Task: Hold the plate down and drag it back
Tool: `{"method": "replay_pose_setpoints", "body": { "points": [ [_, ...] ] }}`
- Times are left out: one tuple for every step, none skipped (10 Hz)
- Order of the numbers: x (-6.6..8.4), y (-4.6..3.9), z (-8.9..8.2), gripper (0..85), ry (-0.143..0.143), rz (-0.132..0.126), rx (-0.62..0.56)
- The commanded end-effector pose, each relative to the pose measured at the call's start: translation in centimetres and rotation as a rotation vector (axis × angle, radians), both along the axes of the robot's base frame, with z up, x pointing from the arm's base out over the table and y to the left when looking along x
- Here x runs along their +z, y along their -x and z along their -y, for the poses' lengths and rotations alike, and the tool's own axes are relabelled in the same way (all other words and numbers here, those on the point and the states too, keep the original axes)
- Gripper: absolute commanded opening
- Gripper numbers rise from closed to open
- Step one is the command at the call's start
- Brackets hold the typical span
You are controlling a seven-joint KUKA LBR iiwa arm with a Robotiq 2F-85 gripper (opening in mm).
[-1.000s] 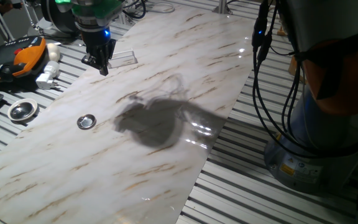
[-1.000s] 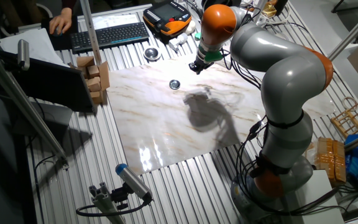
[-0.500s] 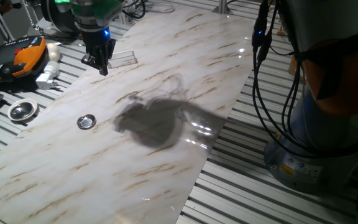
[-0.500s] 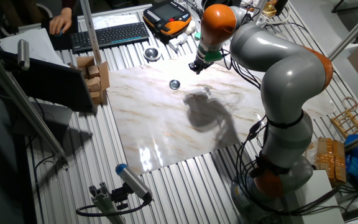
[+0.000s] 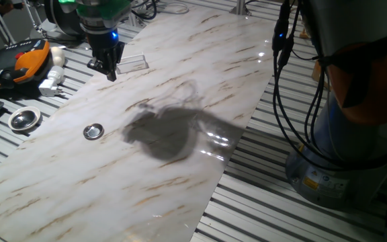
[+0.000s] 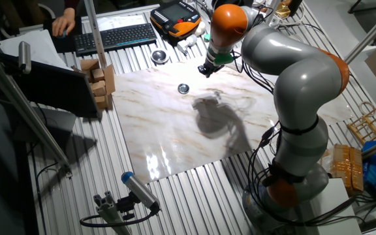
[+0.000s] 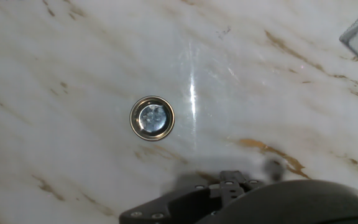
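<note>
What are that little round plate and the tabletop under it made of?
The plate looks like polished metal, probably steel: silver, mirror-bright rim, darker centre with specks of reflection. The tabletop looks like marble or a marble-print board: white with brown veins, glossy enough to throw glare; real stone or laminate cannot be told from here.

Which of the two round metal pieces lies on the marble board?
The small plate lies on the marble board. The larger metal dish sits off the board, on the slatted table beside it.

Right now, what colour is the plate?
Shiny silver with a darker centre, the plate shows best in the hand view.
</note>
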State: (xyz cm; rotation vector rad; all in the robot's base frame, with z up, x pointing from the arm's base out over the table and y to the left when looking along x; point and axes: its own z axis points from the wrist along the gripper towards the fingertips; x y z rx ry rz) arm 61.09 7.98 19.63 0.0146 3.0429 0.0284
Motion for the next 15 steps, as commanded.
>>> {"method": "replay_pose_setpoints", "body": {
  "points": [
    [-0.02,-0.01,-0.02,0.0,0.003,0.0,0.0],
    [-0.02,-0.01,-0.02,0.0,0.003,0.0,0.0],
    [-0.04,-0.02,-0.02,0.0,0.001,-0.002,-0.001],
    [-0.04,-0.01,0.02,0.0,0.001,-0.003,-0.004],
    [-0.07,0.03,0.05,0.0,0.001,-0.005,-0.004],
    [-0.07,0.04,0.07,0.0,0.001,-0.006,-0.004],
    [-0.13,-0.01,0.08,0.0,-0.001,-0.008,-0.006],
    [-0.24,-0.03,0.06,0.0,-0.003,-0.008,-0.006],
    [-0.28,-0.04,0.05,0.0,-0.003,-0.008,-0.006],
    [-0.25,-0.06,0.06,0.0,0.0,-0.005,-0.007],
    [-0.21,-0.13,0.11,0.0,0.0,-0.005,-0.007],
    [-0.22,-0.15,0.14,0.0,0.0,-0.005,-0.007],
    [-0.29,-0.15,0.19,0.0,-0.001,-0.005,-0.007],
    [-0.35,-0.16,0.19,0.0,-0.004,-0.005,-0.007],
    [-0.39,-0.21,0.21,0.0,-0.003,-0.005,-0.007]
  ]
}}
